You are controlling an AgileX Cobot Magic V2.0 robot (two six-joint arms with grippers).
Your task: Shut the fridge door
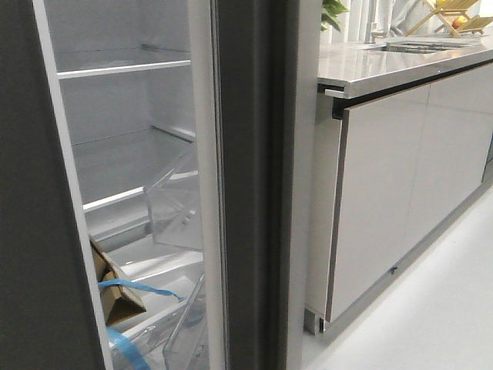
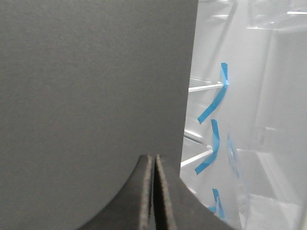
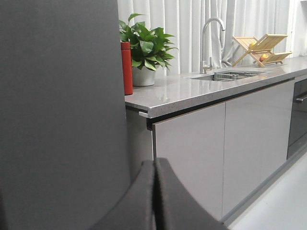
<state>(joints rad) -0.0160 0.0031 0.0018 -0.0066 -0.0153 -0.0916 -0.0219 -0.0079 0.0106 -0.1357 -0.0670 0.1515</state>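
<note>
The fridge door (image 1: 254,193) stands open in the middle of the front view, its thick dark-grey edge towards the camera. Its white inner lining (image 1: 204,116) faces left. In the right wrist view its matte dark-grey face (image 3: 57,96) fills one side. My right gripper (image 3: 154,165) is shut and empty, close to that face's edge; I cannot tell if it touches. My left gripper (image 2: 154,160) is shut and empty in front of another dark-grey panel (image 2: 91,86), with the white fridge interior (image 2: 249,96) beside it. Neither gripper shows in the front view.
The interior has white shelves (image 1: 123,69), clear bins (image 1: 177,208), a cardboard piece (image 1: 115,293) and blue tape strips (image 2: 213,103). A dark panel (image 1: 31,231) stands at the far left. Right of the fridge are a stone counter (image 1: 400,62) with glossy cabinet fronts (image 1: 385,193), a red bottle (image 3: 126,67), a plant (image 3: 146,48) and a sink tap (image 3: 208,43).
</note>
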